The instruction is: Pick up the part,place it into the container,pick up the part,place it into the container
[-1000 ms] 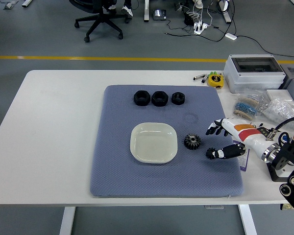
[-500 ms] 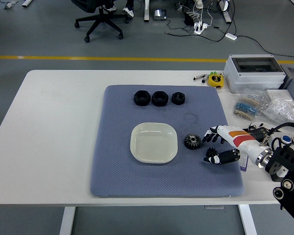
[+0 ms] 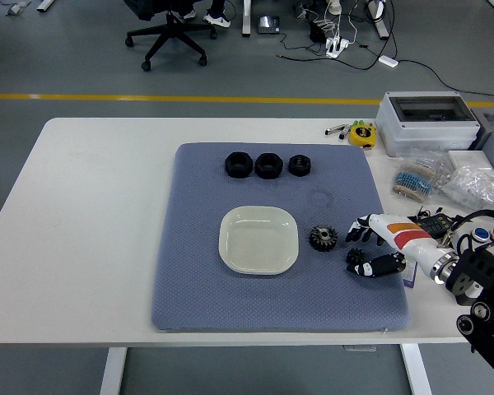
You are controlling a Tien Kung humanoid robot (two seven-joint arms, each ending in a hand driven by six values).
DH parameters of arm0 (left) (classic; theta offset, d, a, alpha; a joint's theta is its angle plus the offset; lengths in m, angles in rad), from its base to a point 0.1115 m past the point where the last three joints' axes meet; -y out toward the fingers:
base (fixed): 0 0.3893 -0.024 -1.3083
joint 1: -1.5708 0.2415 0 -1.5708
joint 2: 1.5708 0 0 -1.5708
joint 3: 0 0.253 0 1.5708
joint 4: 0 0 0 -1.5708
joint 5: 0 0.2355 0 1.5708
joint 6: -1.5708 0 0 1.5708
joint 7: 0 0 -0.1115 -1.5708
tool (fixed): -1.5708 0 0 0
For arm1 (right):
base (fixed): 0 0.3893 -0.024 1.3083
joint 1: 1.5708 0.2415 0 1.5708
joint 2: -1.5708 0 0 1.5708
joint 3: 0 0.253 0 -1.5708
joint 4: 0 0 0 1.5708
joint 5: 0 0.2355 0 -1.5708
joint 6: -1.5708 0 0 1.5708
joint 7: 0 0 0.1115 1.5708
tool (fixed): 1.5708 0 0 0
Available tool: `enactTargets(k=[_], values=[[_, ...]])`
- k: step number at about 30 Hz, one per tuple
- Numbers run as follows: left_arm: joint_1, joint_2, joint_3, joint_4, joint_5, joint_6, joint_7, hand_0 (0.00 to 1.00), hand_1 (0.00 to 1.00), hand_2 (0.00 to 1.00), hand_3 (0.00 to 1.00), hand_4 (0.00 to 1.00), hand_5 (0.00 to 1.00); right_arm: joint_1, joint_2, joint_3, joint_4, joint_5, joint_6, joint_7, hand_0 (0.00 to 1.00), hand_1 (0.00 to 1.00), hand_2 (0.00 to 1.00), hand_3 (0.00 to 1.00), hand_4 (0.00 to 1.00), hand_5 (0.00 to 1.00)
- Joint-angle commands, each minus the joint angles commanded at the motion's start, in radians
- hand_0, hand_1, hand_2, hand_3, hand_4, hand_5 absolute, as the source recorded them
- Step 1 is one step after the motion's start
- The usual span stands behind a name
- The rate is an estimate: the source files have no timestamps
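A black toothed gear (image 3: 323, 239) lies on the blue-grey mat (image 3: 199, 296), just right of the empty cream square dish (image 3: 258, 239). Three black nut-like parts (image 3: 267, 164) sit in a row at the mat's far side. My right hand (image 3: 359, 245) rests low over the mat a short way right of the gear, fingers spread toward it, thumb below, holding nothing and apart from the gear. The left arm is out of view.
A grey plastic box (image 3: 426, 120), bags of small parts (image 3: 445, 178), a yellow tape measure (image 3: 361, 133) and a small remote lie on the table's right side. A swivel chair stands on the floor beyond the table.
My right hand has come left and lower toward the gear, then stayed almost still in the last half second. The gear and dish have not moved.
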Motion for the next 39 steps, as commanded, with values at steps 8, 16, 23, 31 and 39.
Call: enactTargets(k=[8,16,23,31,39], values=[[-0.002,0.002,0.003,0.000,-0.003,0.000,-0.001,0.684,0.669,0.659,0.552,0.613,0.582,0.000,0.002,0.000,-0.024,-0.011,0.005,0.003,0.298,0.458,0.514,0.518,0.873,0.284],[-0.004,0.002,-0.008,0.000,0.011,0.000,0.003,0.683,0.669,0.659,0.552,0.613,0.582,-0.001,0.004,0.002,-0.034,-0.016,0.015,0.002,0.280,0.449,0.509,0.517,0.871,0.293],[-0.007,0.002,-0.007,0.000,0.012,0.000,0.003,0.684,0.668,0.658,0.551,0.613,0.582,0.000,0.005,0.001,-0.040,-0.016,0.012,0.000,0.196,0.403,0.471,0.517,0.813,0.297],[0.002,0.001,-0.008,0.002,0.009,0.000,0.002,0.683,0.668,0.658,0.552,0.613,0.581,-0.012,0.011,-0.004,-0.052,-0.029,0.020,0.003,0.002,0.132,0.286,0.469,0.848,0.255],[0.011,0.000,-0.026,0.005,0.031,-0.003,0.008,0.684,0.668,0.658,0.552,0.613,0.581,-0.028,0.011,-0.009,-0.032,-0.018,0.006,0.015,0.002,0.038,0.197,0.384,0.828,0.310]])
